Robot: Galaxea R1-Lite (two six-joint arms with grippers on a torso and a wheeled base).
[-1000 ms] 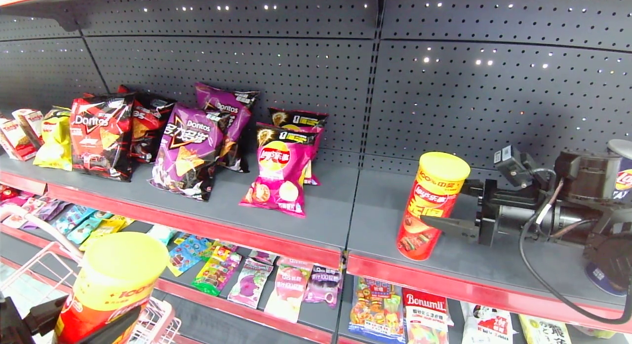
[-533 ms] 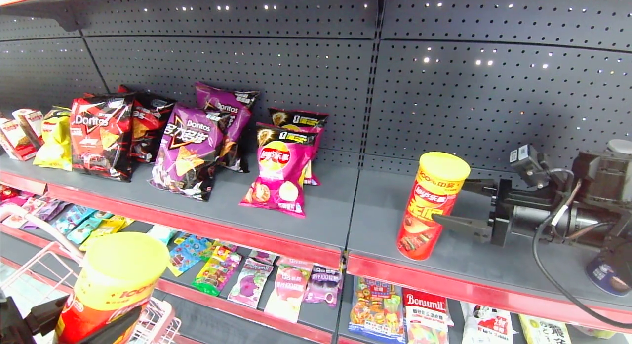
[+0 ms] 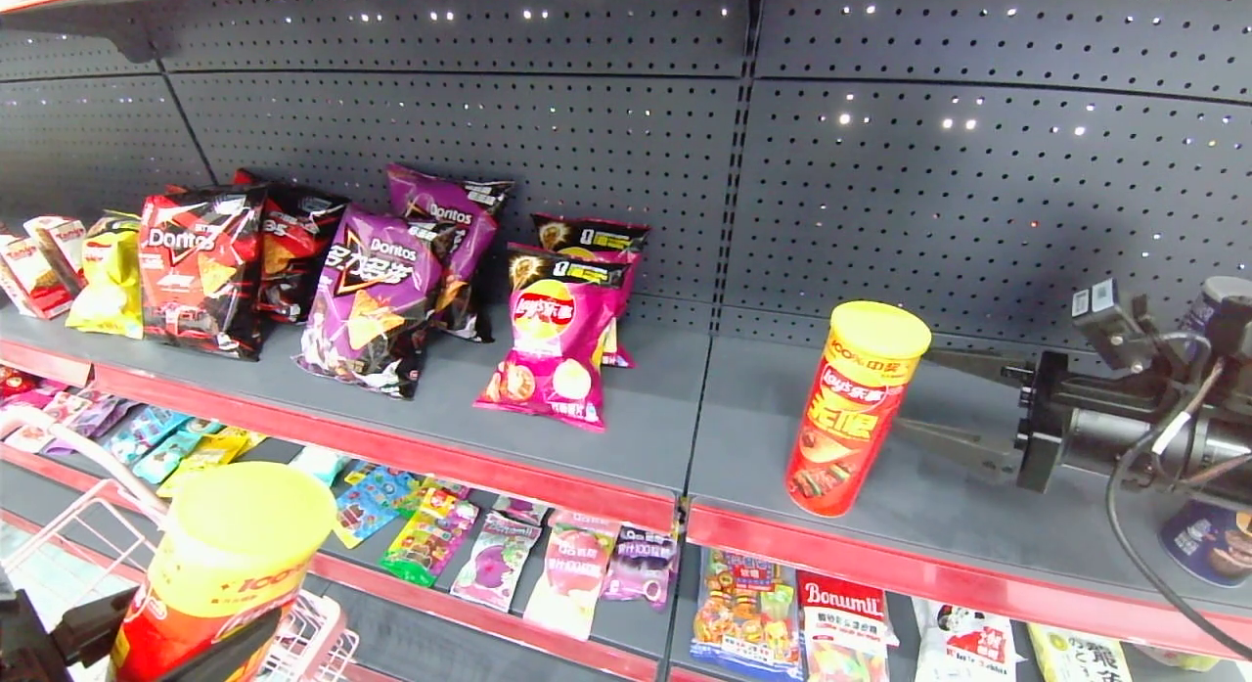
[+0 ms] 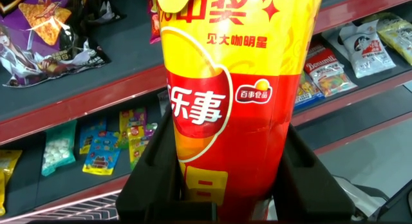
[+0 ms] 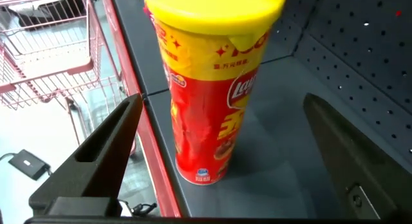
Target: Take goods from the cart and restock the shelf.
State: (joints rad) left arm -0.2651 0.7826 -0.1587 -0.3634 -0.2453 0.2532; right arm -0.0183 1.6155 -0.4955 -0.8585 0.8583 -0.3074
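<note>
Since one can (image 3: 856, 408) stands upright by the shelf's (image 3: 939, 525) front edge, I judge that placing done; my right gripper (image 3: 917, 390) gapes wide beside it, clear. Next I'd lift the second can (image 4: 232, 89), clamped in my left gripper (image 4: 232, 165) over the cart (image 3: 59, 535), onto the shelf. Chip bags (image 3: 558, 340) crowd the left end; a blue tub (image 3: 1198, 540) flanks my right arm.

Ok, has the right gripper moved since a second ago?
Yes. The right gripper has drawn back to the robot's right, away from the chip can standing on the shelf; its open fingers are now clear of the can.
</note>
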